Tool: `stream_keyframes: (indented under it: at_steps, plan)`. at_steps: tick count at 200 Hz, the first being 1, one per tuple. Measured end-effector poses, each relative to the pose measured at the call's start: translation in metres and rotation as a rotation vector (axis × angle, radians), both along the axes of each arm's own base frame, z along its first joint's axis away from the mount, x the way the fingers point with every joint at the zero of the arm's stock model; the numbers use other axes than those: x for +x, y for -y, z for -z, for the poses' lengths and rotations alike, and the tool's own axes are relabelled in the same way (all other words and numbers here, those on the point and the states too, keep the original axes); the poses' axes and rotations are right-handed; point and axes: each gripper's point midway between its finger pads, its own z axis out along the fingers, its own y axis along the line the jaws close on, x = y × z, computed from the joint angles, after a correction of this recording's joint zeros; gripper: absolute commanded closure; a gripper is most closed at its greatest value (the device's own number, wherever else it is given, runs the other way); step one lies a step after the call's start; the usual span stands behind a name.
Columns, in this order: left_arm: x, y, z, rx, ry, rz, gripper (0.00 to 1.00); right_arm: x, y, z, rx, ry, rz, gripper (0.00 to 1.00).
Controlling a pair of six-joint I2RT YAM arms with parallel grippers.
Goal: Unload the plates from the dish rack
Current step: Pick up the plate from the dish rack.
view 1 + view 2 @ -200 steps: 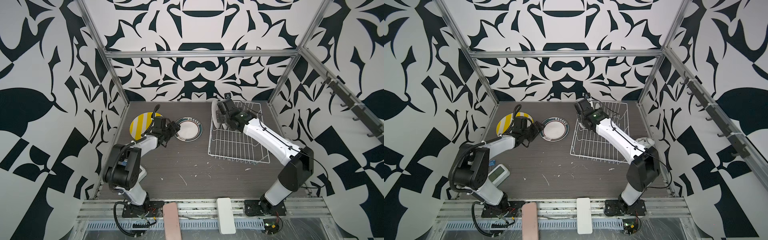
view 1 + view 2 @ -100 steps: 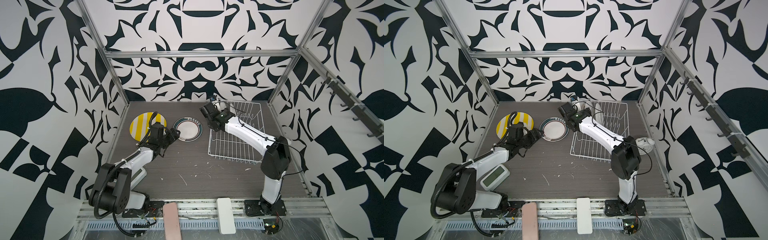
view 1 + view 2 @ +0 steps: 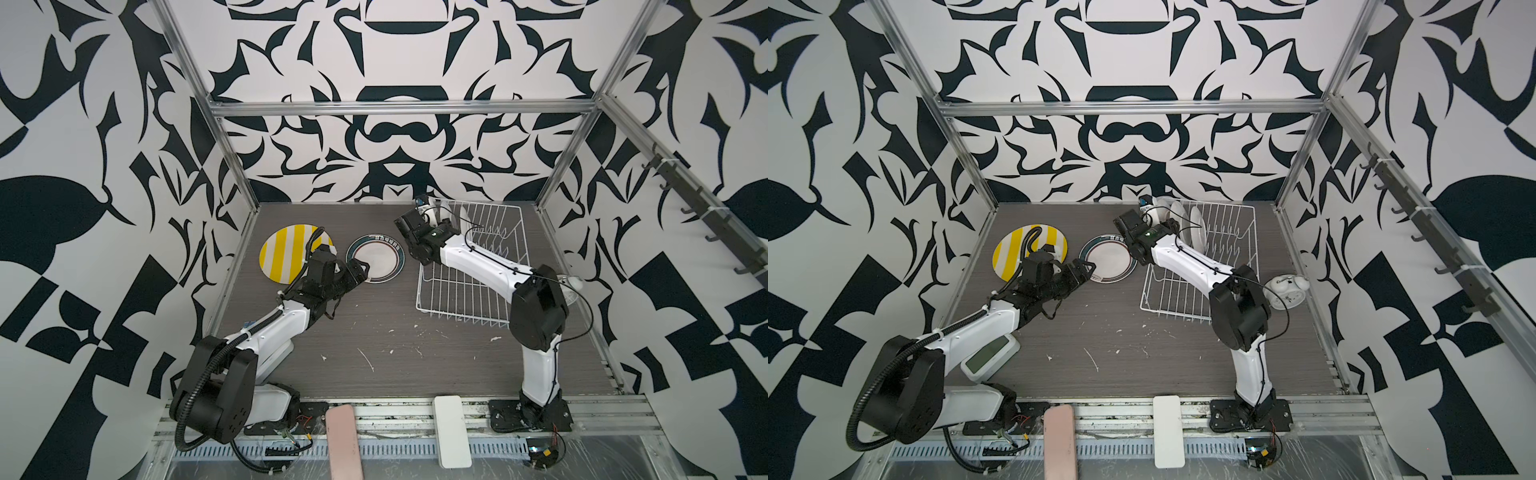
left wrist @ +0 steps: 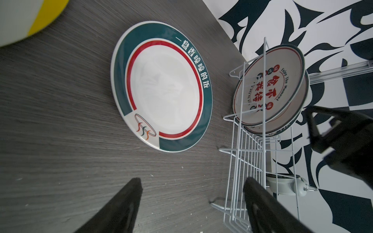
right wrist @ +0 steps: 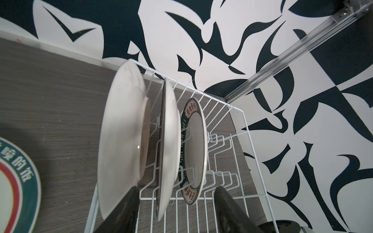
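In both top views the right arm (image 3: 1187,259) hides much of three upright round white plates (image 5: 121,131) in the white wire dish rack (image 3: 1173,293). Right tool (image 5: 176,188): part-open astride the middle plate (image 5: 167,141), contact unclear. Left tool (image 4: 193,179): open, empty, beside the rack.

This is a robot test lab, not a real kitchen. In both top views, a left arm (image 3: 270,332) and a right arm (image 3: 478,259) are bolted to a metal rail (image 3: 386,409) along the bottom. They stand inside a booth made of shiny metal bars (image 3: 399,109). It has bold black-and-white patterned walls (image 3: 83,124) on every side. The grey table (image 3: 395,340) in the middle holds a white wire dish rack (image 3: 457,299) and some plates (image 3: 282,253).
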Motion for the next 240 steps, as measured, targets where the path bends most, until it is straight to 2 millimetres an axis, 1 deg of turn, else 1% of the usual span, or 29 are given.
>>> stream_keyframes:
  at_steps: [22,44,92,132,164,195,240]
  plan:
    - [-0.003,0.0,0.005,0.001,-0.011,0.002,0.16,0.006,0.0,0.019,-0.05,-0.033,0.004,0.4]
    - [-0.005,0.0,0.008,0.002,-0.022,0.0,0.17,0.01,0.001,0.027,-0.097,-0.04,0.016,0.41]
    - [-0.006,-0.001,0.001,-0.006,-0.005,-0.002,0.17,0.018,0.012,0.021,-0.12,-0.024,0.044,0.42]
    - [-0.006,-0.001,0.001,-0.005,-0.005,-0.004,0.17,0.024,0.018,0.018,-0.114,-0.013,0.056,0.43]
    - [-0.007,0.0,0.001,-0.004,-0.006,0.002,0.17,0.029,0.021,0.02,-0.115,-0.011,0.061,0.45]
    - [-0.009,0.003,0.001,-0.004,-0.007,0.01,0.17,0.032,0.026,0.027,-0.122,-0.021,0.071,0.49]
    - [-0.012,0.009,0.001,-0.006,-0.008,0.024,0.17,0.036,0.028,0.029,-0.104,-0.002,0.077,0.53]
